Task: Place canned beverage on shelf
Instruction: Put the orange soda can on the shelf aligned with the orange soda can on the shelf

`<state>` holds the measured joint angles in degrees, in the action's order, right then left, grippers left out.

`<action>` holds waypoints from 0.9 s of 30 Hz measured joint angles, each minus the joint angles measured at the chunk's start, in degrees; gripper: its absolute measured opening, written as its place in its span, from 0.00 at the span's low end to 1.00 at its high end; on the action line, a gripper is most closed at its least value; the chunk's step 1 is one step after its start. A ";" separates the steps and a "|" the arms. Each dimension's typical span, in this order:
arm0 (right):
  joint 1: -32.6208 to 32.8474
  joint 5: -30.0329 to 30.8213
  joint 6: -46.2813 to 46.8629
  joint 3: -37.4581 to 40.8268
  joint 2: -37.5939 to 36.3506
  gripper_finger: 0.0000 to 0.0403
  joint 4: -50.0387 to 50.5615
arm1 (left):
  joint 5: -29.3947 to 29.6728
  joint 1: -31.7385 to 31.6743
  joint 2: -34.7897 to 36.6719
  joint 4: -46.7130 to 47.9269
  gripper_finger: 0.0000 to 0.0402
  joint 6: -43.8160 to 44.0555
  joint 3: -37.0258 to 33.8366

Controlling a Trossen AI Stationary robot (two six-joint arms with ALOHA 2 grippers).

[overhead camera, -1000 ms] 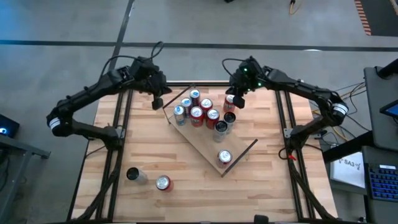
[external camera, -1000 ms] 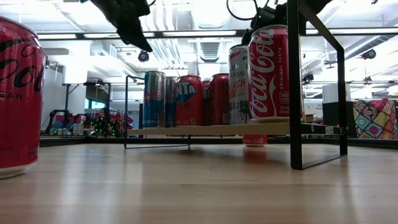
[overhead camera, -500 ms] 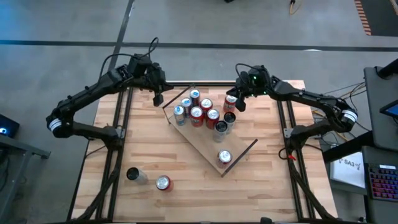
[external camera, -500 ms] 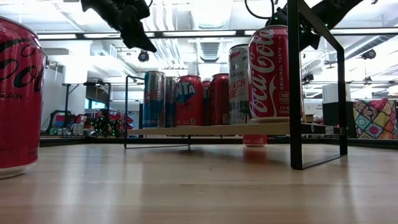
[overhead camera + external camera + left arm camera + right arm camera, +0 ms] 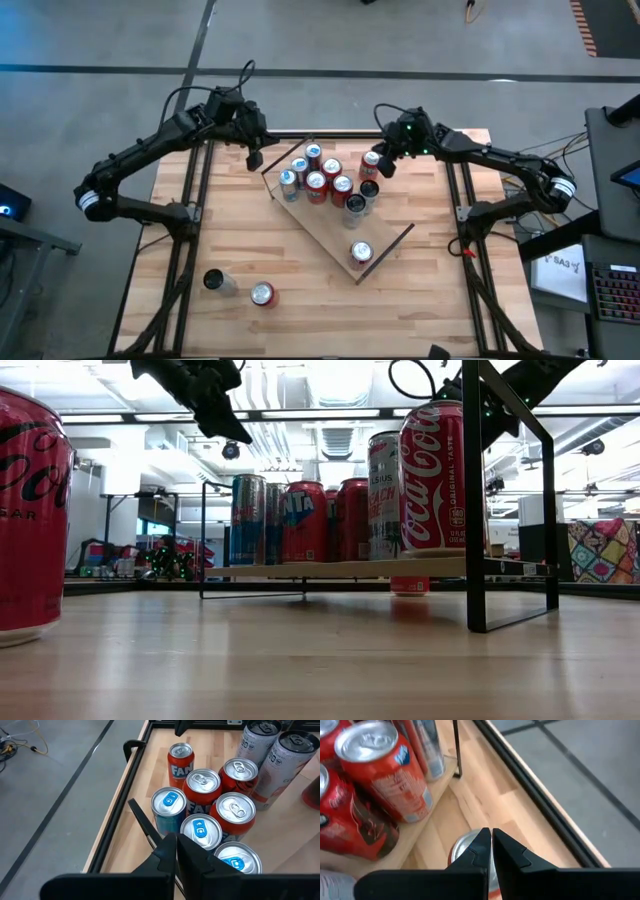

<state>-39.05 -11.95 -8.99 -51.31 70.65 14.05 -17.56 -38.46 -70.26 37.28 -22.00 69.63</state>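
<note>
The shelf (image 5: 330,235) is a light-wood board lying slantwise on the table, with several cans standing on it (image 5: 317,183). A red can (image 5: 369,160) stands upright on the tabletop beside the shelf's far edge; it also shows in the right wrist view (image 5: 465,851). My right gripper (image 5: 385,166) is shut right above this can's top (image 5: 491,834); whether it touches the can, I cannot tell. My left gripper (image 5: 252,158) is shut and empty, raised above the table just beyond the shelf's far left corner (image 5: 175,837).
Two more cans, one dark (image 5: 214,281) and one red (image 5: 262,294), stand on the table near its front left. A lone red can (image 5: 361,252) stands at the shelf's near end. Bare board lies between it and the far group.
My right arm has swung a little toward the table's right edge and stretched out lower, its shut gripper staying over the red can beside the shelf. The cans and the shelf have kept still.
</note>
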 joint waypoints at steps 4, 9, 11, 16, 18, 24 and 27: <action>0.00 0.00 0.03 0.00 0.00 0.02 1.13 | 0.00 0.00 0.00 0.02 0.00 0.02 0.00; 0.00 0.00 -0.89 0.00 0.00 0.02 1.09 | 0.00 0.00 0.00 0.02 0.00 0.43 0.00; 0.00 0.03 -1.96 0.00 0.00 0.02 1.09 | 0.00 0.00 -0.01 0.02 0.00 0.46 0.00; 0.02 -0.07 2.47 0.00 0.00 0.04 1.44 | 0.00 0.00 0.00 0.02 0.00 0.46 0.00; 0.02 -0.08 3.01 0.00 0.00 0.08 3.00 | 0.00 0.00 -0.01 0.02 0.00 0.46 0.00; 0.15 0.00 7.68 0.00 -0.04 0.36 3.98 | 0.00 0.00 -0.02 0.07 0.00 0.46 0.00; 0.15 -0.02 7.61 0.00 -0.23 0.54 2.48 | 0.00 0.00 -0.02 0.30 0.00 0.46 0.00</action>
<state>-38.89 -11.97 -1.38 -51.31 70.42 16.53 -17.56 -38.46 -70.28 37.58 -21.54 69.63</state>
